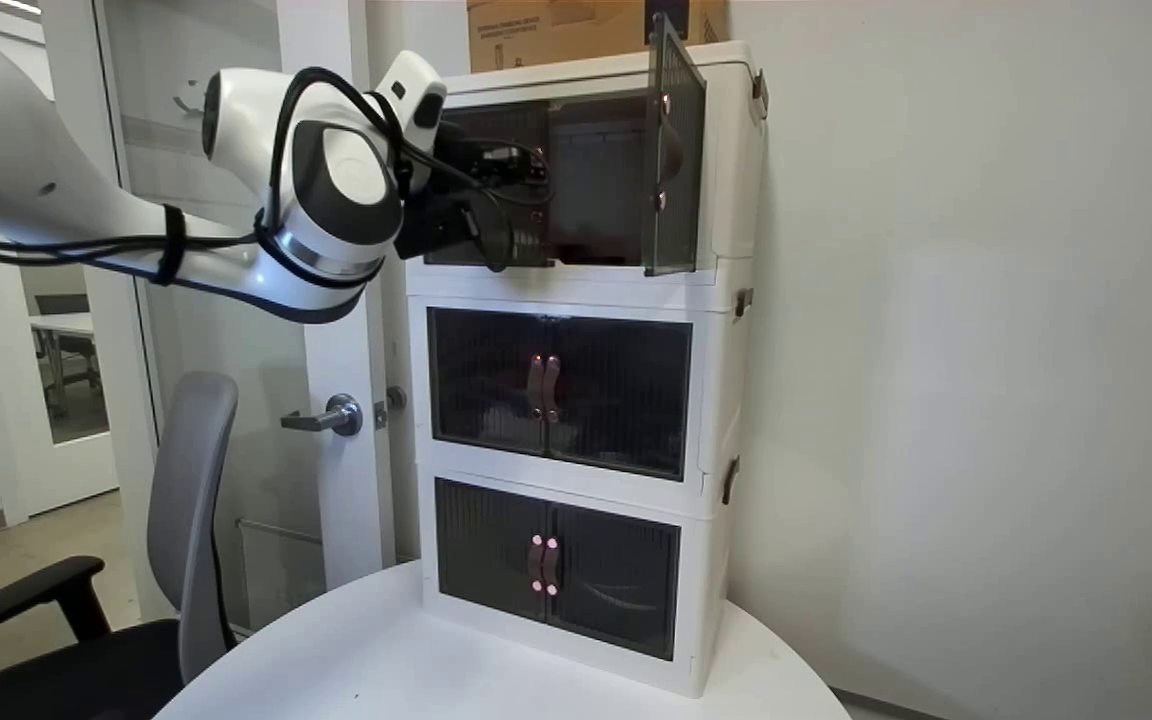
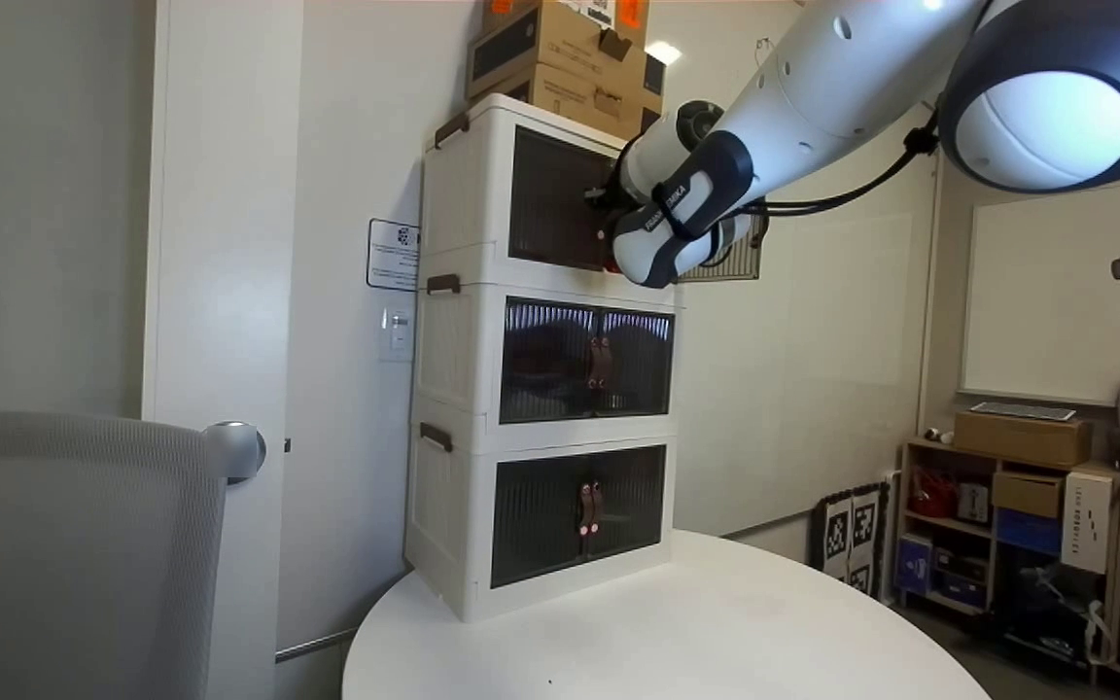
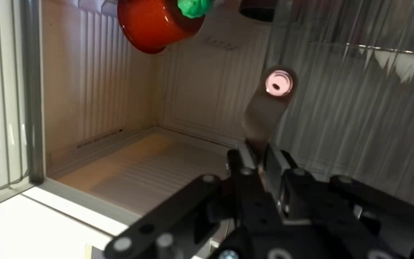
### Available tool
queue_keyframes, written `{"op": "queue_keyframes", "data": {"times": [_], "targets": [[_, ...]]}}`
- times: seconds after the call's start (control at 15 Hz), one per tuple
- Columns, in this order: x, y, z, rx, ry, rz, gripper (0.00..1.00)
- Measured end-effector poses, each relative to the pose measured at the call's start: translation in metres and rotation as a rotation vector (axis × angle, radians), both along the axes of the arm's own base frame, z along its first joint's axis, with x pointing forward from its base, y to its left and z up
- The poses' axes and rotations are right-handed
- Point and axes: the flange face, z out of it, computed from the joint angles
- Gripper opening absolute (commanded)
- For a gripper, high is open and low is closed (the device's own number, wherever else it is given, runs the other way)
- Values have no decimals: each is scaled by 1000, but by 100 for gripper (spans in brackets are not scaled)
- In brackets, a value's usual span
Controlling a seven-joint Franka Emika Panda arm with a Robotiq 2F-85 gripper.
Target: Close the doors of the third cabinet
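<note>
The third cabinet [image 1: 731, 170] is the top white unit; it also shows in an exterior view [image 2: 463, 194]. One dark door [image 1: 511, 122] looks flat or nearly flat in the frame; it shows in an exterior view [image 2: 552, 194] and the wrist view [image 3: 340, 118]. The second door [image 1: 678, 190] stands swung wide open; part of it shows behind the arm [image 2: 733, 261] and in the wrist view [image 3: 0, 90]. My gripper [image 3: 260, 154] is closed around the brown handle [image 3: 264, 111] of the flatter door. In both exterior views the fingertips are largely hidden by the wrist.
A red pot [image 3: 156, 25] with something green is inside the top unit. Cardboard boxes [image 1: 586, 35] stand on top. The middle unit [image 1: 561, 395] and lowest unit [image 1: 556, 565] have closed doors. The stack stands on a round white table [image 2: 716, 632]. A grey chair [image 1: 191, 500] stands beside it.
</note>
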Motion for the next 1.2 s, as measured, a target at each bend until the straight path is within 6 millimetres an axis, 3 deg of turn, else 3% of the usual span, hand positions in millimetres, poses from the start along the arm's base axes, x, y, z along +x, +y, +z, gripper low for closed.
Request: {"op": "queue_keyframes", "data": {"times": [0.07, 0.2, 0.47, 0.8, 1.2], "targets": [[0, 0, 0, 2, 1, 1, 28], [-1, -2, 2, 20, 7, 7, 35], [-14, -9, 19, 91, 56, 50, 63], [-52, -55, 38, 176, 245, 4, 100], [-103, -115, 52, 287, 494, 55, 100]]}}
